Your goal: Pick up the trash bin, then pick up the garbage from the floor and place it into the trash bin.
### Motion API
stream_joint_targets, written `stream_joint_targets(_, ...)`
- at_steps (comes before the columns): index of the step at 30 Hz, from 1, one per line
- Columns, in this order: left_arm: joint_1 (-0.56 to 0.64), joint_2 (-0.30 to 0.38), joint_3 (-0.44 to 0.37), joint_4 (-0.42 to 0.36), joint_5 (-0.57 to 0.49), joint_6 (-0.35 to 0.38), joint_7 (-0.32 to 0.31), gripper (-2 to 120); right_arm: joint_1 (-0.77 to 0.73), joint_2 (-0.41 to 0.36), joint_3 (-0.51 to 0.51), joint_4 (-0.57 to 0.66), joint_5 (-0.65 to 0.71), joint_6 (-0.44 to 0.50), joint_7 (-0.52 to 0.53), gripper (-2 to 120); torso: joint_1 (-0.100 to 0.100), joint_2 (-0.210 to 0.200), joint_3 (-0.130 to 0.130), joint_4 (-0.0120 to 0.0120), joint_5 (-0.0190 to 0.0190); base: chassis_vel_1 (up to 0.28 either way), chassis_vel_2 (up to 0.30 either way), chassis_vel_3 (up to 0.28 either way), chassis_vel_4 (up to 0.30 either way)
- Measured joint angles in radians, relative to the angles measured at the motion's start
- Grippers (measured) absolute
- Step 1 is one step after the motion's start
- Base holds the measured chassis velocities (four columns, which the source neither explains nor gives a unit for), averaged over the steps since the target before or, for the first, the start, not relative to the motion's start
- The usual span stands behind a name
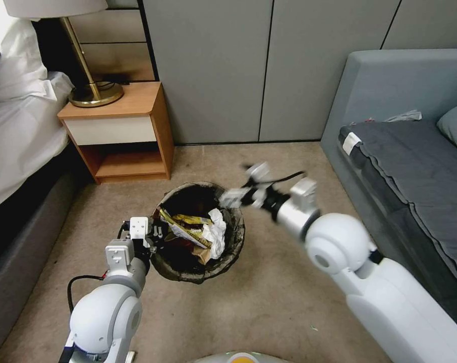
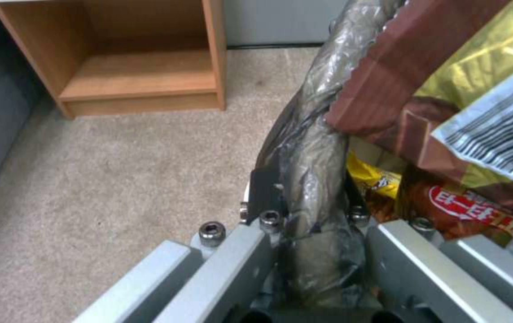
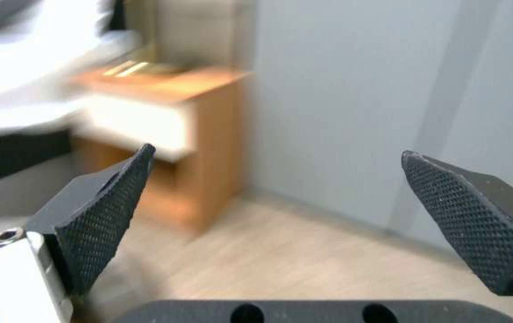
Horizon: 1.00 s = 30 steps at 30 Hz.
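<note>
Left gripper [image 2: 310,211] clamped on bin [image 1: 236,242] rim, holding it steady above carpet [image 1: 269,302] for loading. Garbage [image 1: 201,232] piled inside: wrappers, tissue. Right gripper [image 1: 246,189] beside far rim, jaws wide apart, empty. Judged near completion.

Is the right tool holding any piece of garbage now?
No, the right tool is open, with nothing between its fingers.

The beige carpeted floor [image 1: 269,302] carries a wooden nightstand [image 1: 122,133] against the grey wall panels, between a white-sheeted bed [image 1: 16,131] and a grey sofa [image 1: 405,166]. A brass lamp base [image 1: 95,94] stands on the nightstand's top.
</note>
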State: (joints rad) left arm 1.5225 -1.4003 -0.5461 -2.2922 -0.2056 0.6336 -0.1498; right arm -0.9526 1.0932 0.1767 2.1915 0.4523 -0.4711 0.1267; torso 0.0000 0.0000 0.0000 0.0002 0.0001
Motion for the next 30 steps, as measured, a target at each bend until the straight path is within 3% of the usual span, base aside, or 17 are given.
stream_joint_targets(1, 0.000, 0.000, 0.000, 0.000, 0.000, 0.000, 0.000, 0, 0.000, 0.000, 0.000, 0.000, 0.000, 0.000, 0.000, 100, 0.000, 0.000, 0.000, 0.0000, 0.0000, 0.000, 0.000, 0.000, 0.000)
stream_joint_targets(3, 0.000, 0.001, 0.000, -0.003, -0.005, 0.005, -0.004, 0, -0.070, 0.028, 0.149, -0.010, -0.148, 0.088, 0.018, 100, 0.000, 0.000, 0.000, -0.0002, 0.0000, 0.000, 0.000, 0.000, 0.000)
stream_joint_targets(5, 0.000, 0.001, 0.000, -0.004, -0.005, 0.005, -0.005, 0, -0.084, 0.035, 0.175, -0.012, -0.171, 0.100, 0.019, 100, 0.000, 0.000, 0.000, -0.0005, 0.0000, 0.000, 0.000, 0.000, 0.000)
stream_joint_targets(7, -0.001, -0.003, 0.006, -0.004, -0.005, 0.005, -0.008, 0, -0.177, 0.099, 0.308, -0.019, -0.253, 0.162, 0.037, 100, 0.000, 0.000, 0.000, -0.0004, 0.0001, 0.000, 0.000, 0.000, 0.000)
stream_joint_targets(9, -0.001, -0.003, 0.007, -0.004, -0.005, 0.005, -0.008, 0, -0.191, 0.108, 0.323, -0.020, -0.260, 0.171, 0.043, 100, 0.000, 0.000, 0.000, -0.0003, 0.0001, 0.000, 0.000, 0.000, 0.000)
stream_joint_targets(13, -0.004, -0.014, 0.019, 0.000, -0.007, -0.013, -0.037, 0, -0.354, 0.267, 0.501, -0.034, -0.345, 0.320, 0.037, 100, 0.000, 0.000, 0.000, -0.0003, -0.0002, 0.000, 0.000, 0.000, 0.000)
stream_joint_targets(18, -0.004, -0.015, 0.018, -0.001, -0.011, -0.019, -0.043, 0, -0.428, 0.344, 0.561, -0.031, -0.401, 0.375, 0.030, 100, 0.000, 0.000, 0.000, -0.0004, -0.0005, 0.000, 0.000, 0.000, 0.000)
stream_joint_targets(21, 0.000, -0.012, 0.015, -0.002, -0.010, -0.023, -0.042, 0, -0.468, 0.384, 0.593, -0.074, -0.450, 0.456, 0.036, 100, 0.000, 0.000, 0.000, -0.0001, 0.0000, 0.000, 0.000, 0.000, 0.000)
stream_joint_targets(30, 0.006, -0.012, 0.017, 0.004, 0.031, -0.038, -0.006, 0, -0.488, 0.384, 0.606, -0.092, -0.479, 0.475, 0.026, 100, 0.000, 0.000, 0.000, -0.0002, -0.0001, 0.000, 0.000, 0.000, 0.000)
